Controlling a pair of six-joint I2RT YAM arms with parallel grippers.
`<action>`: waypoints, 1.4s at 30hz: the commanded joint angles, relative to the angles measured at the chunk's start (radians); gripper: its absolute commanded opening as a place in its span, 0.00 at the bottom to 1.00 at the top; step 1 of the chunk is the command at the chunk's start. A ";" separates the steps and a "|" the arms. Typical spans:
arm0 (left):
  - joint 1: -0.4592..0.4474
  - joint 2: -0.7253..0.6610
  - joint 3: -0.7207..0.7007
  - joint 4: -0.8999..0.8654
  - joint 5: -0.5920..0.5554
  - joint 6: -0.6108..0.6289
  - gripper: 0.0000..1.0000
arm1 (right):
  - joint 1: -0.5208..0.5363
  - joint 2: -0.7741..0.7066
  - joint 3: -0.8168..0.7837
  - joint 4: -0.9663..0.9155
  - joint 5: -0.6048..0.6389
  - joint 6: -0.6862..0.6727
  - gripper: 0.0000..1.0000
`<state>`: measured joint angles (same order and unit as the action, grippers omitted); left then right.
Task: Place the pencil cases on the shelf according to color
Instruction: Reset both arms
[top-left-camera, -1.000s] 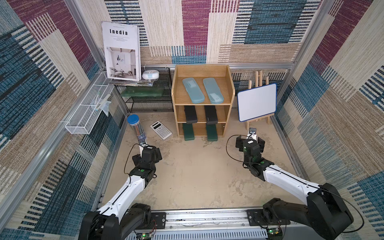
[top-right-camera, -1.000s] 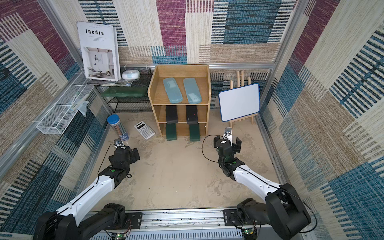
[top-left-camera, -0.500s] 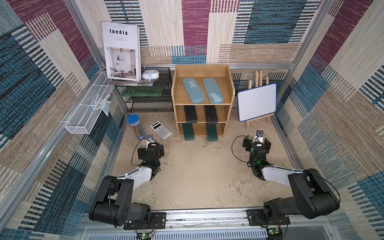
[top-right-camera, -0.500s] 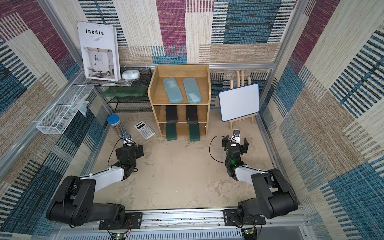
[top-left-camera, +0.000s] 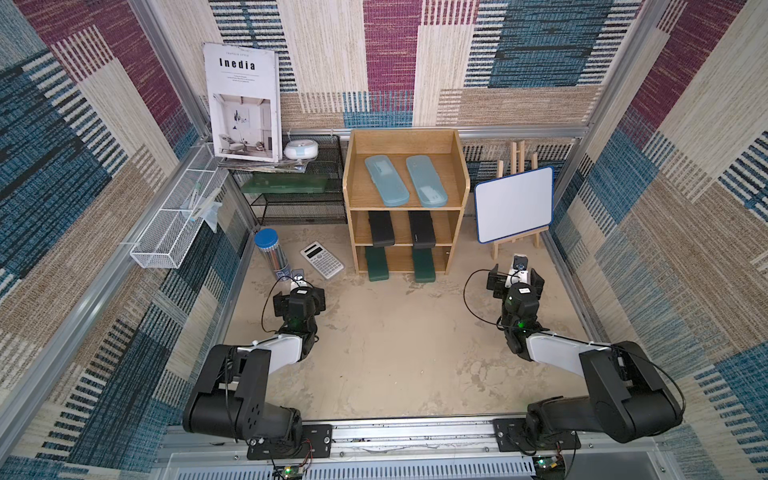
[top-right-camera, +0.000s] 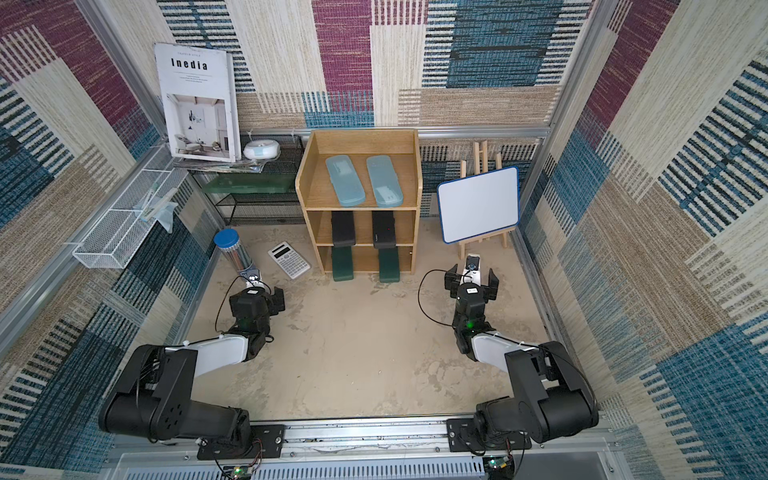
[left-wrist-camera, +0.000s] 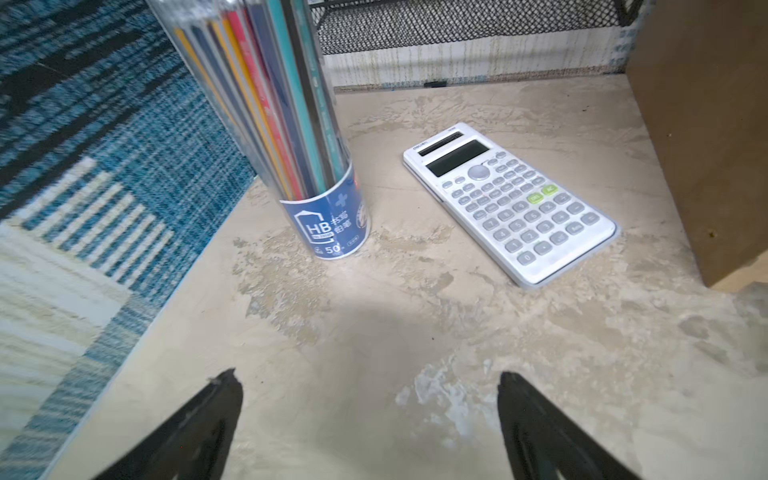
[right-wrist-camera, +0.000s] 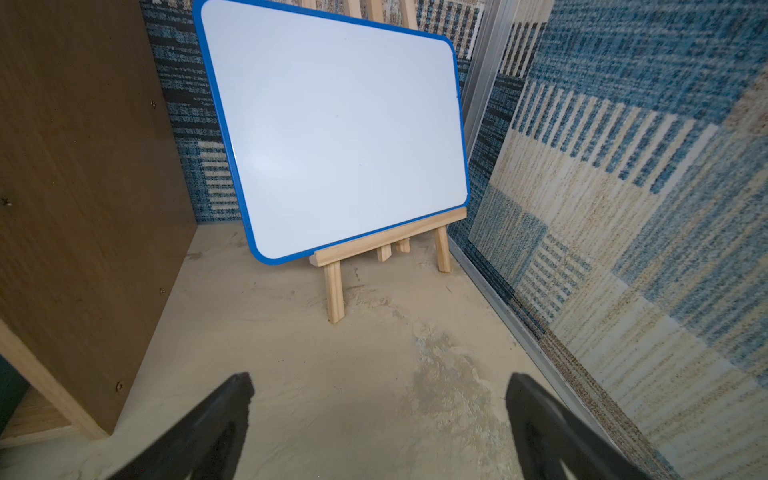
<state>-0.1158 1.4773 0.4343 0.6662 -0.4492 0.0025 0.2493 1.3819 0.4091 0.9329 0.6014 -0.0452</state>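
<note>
Cases (top-left-camera: 386, 180) on shelf (top-left-camera: 405, 143), 2 per tier

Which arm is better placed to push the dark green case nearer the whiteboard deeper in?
Right, probably: the right gripper, open and empty, is nearer the dark green case, bare floor between; the left gripper is farther.

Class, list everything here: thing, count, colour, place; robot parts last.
Shelf: one, light wood, back wall.
Pencil cases: two, light blue, top tier.
Pencil cases: two, black, middle tier.
Pencil cases: two, dark green, bottom tier.
Calculator: one, white, table left of shelf.
Pencil tube: one, clear, blue lid, beside calculator.
Whiteboard: one, blue-framed, on wooden easel right of shelf.
Magazine: one, white, atop black wire rack.
Basket: one, white wire, left wall.
Hands: two, black, open, over the table.
</note>
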 joint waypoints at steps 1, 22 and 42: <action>0.021 0.001 0.013 0.045 0.064 -0.006 1.00 | -0.006 -0.015 -0.012 0.026 -0.004 -0.008 1.00; 0.096 0.024 0.018 0.049 0.231 -0.032 1.00 | -0.229 0.126 -0.161 0.285 -0.361 0.073 1.00; 0.096 0.026 0.018 0.047 0.230 -0.032 1.00 | -0.246 0.135 -0.167 0.294 -0.382 0.087 1.00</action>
<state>-0.0216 1.5021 0.4511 0.7013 -0.2150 -0.0235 0.0036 1.5188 0.2420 1.1877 0.2230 0.0364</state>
